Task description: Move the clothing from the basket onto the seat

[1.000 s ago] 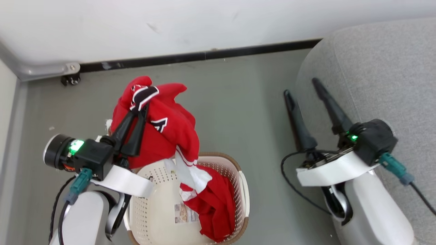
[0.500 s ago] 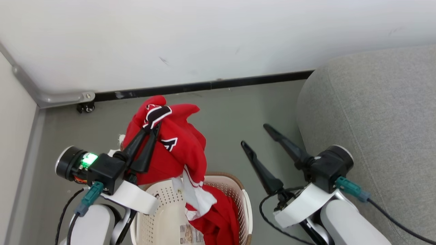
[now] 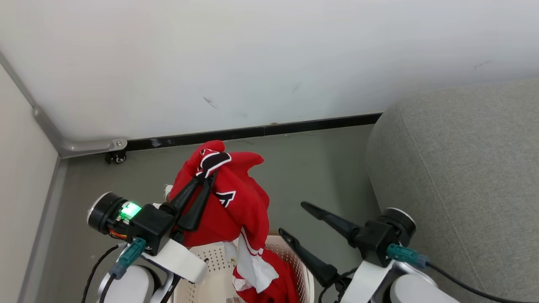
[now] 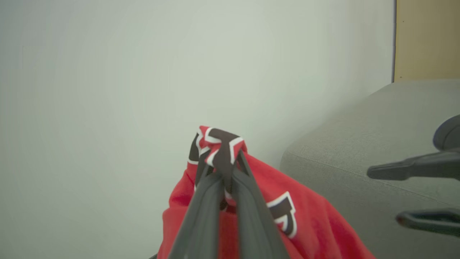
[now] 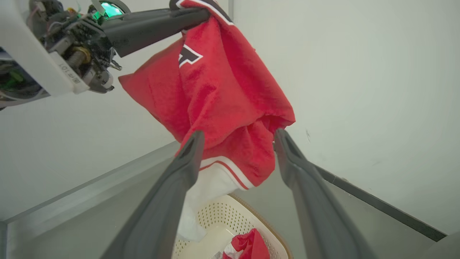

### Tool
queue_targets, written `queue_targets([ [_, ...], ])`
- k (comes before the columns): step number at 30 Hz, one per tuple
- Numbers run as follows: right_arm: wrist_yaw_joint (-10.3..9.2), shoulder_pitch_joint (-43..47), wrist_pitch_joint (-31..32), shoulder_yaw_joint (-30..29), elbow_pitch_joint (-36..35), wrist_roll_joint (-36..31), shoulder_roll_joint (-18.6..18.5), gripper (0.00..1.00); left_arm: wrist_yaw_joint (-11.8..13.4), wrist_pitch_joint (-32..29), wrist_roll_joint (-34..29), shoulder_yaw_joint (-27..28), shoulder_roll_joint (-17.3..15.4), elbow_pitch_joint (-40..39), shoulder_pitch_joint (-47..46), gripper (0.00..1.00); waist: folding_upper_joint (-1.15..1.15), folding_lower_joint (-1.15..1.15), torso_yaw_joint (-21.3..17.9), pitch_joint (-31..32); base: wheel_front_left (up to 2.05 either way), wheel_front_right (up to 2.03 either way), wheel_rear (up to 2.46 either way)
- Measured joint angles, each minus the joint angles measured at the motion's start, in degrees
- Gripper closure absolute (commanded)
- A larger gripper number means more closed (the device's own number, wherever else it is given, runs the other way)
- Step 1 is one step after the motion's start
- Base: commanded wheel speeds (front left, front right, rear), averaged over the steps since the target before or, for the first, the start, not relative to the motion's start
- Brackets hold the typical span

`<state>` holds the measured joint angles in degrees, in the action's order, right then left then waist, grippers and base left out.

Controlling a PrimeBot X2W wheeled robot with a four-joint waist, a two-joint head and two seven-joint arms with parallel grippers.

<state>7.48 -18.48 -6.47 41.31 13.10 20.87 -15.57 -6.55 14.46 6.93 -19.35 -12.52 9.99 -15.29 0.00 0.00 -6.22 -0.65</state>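
Left fingers (image 3: 185, 195) pinch bunched red jersey (image 3: 248, 206); perforated basket (image 3: 214, 259) below.

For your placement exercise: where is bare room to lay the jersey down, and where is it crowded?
Free: the sofa top beside the wall; floor between basket and skirting. Crowded: basket, red garment inside, jersey hanging above.

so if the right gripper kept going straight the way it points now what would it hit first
Most likely the red jersey hanging from the left gripper: in the right wrist view it sits straight ahead between the open jaws of the right gripper. How far is hard to judge.
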Motion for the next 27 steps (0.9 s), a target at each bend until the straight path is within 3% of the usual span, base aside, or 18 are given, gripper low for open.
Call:
queue_targets([
  [10,0.0,-0.7,1.7,4.9,-1.5,3.7,-2.5,0.0,0.0,0.0,0.0,-2.5,0.0,-0.4,0.0,1.0,0.0,0.0,0.7,2.0,0.0,0.0,0.0],
  [27,0.01,-5.5,3.5,9.6,2.0,8.0,-2.3,0.0,-0.5,-4.0,-0.1,-6.7,1.0,-2.5,-0.3,1.0,0.0,0.0,2.9,2.6,0.0,0.0,0.0],
])
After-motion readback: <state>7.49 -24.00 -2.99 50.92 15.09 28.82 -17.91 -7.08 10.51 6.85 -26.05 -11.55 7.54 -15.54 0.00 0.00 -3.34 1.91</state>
